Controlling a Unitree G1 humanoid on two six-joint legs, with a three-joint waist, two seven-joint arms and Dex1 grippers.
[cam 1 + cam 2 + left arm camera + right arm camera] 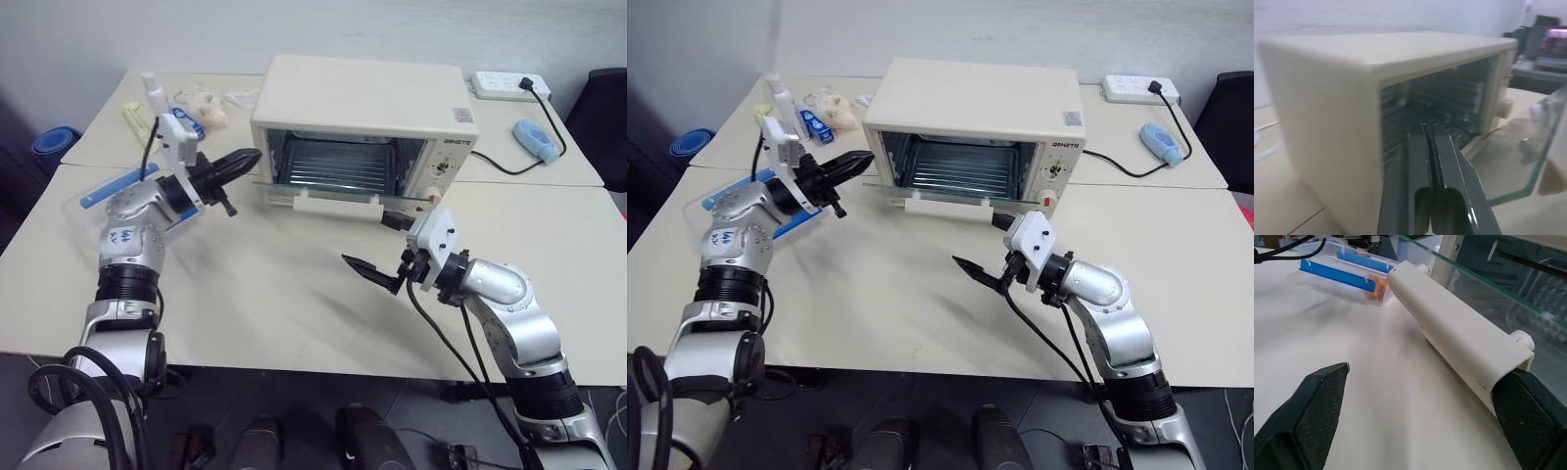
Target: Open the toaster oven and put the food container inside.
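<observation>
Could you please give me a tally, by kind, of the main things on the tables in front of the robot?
Toaster oven, door open: 1
Food container, clear with blue strips: 1
Power strip, white: 1
Blue handheld device beside the cable: 1
Small items at the far left corner: too cluttered to count
Total counted: 4

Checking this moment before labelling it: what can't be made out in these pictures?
- Food container: in the head views the left arm covers most of it; the food is unreadable.
- Toaster oven knob markings: too small in the head views.
- Left pincer, shut: whether it touches the oven is unclear.
</observation>
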